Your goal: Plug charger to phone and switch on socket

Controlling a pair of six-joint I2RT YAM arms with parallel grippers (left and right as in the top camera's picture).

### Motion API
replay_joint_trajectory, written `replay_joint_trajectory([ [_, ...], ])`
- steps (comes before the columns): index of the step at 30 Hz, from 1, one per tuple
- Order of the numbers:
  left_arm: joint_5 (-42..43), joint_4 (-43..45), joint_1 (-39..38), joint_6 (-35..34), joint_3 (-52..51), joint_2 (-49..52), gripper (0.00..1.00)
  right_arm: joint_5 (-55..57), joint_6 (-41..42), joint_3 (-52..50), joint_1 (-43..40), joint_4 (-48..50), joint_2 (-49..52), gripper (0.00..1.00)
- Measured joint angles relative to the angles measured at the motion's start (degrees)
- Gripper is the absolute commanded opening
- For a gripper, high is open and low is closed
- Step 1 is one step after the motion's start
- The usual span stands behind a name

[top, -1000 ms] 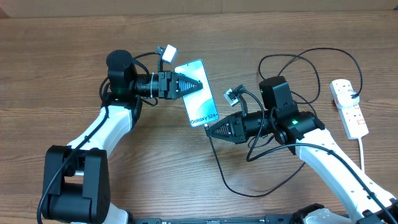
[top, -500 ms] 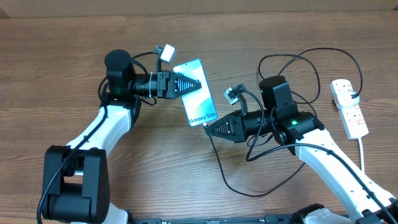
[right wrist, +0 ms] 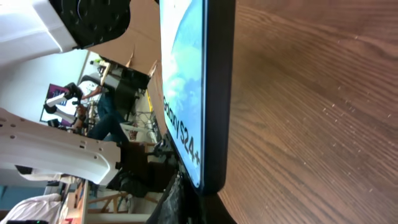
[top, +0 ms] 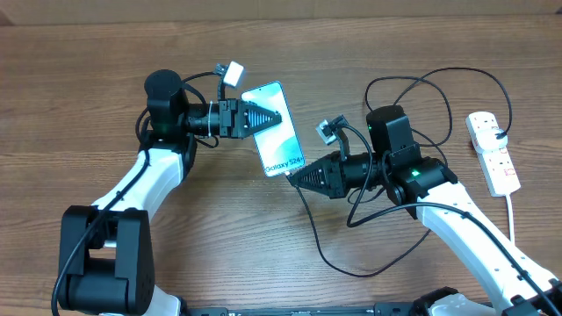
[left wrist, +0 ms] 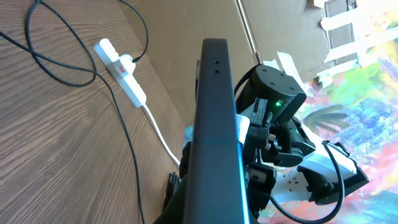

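**A:** ok so where's the phone (top: 281, 151) at right now?

**B:** It's up off the wooden surface (top: 219, 237), near the middle. The left fingers (top: 273, 117) are clamped on its upper end, and it hangs tilted with the screen up. You can read "Galaxy S24+" down by the lower end. The left wrist view shows it edge-on, running up the middle of the shot.

**A:** and the charger (top: 349, 274)?

**B:** The right fingers (top: 299, 180) are squeezed together on its connector tip, right against the phone's bottom edge. Can't tell if the tip is actually seated in the port, since it's hidden in the right wrist view too. From there the black cable trails down in 1 big loop across the surface, swings back up behind the right arm and runs off to the far right.

**A:** socket (top: 492, 154)?

**B:** It's lying flat at the right edge, well apart from both arms, with the charger plug in its top outlet. Its thick white cord (top: 513, 215) runs off toward the bottom. The switches are too small to read.
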Motion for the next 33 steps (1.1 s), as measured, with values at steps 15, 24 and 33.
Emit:
replay_joint_trajectory([
  [15,-2.5,0.0,0.1,0.2,0.0,0.0,0.05,1.4,2.3,0.0,0.0,0.5,0.0,0.04],
  [24,-3.6,0.0,0.1,0.2,0.0,0.0,0.04,3.1,4.0,0.0,0.0,1.4,0.0,0.04],
  [33,-4.8,0.1,0.1,0.2,0.1,0.0,0.04,3.8,6.3,-0.5,0.0,4.1,0.0,0.04],
])
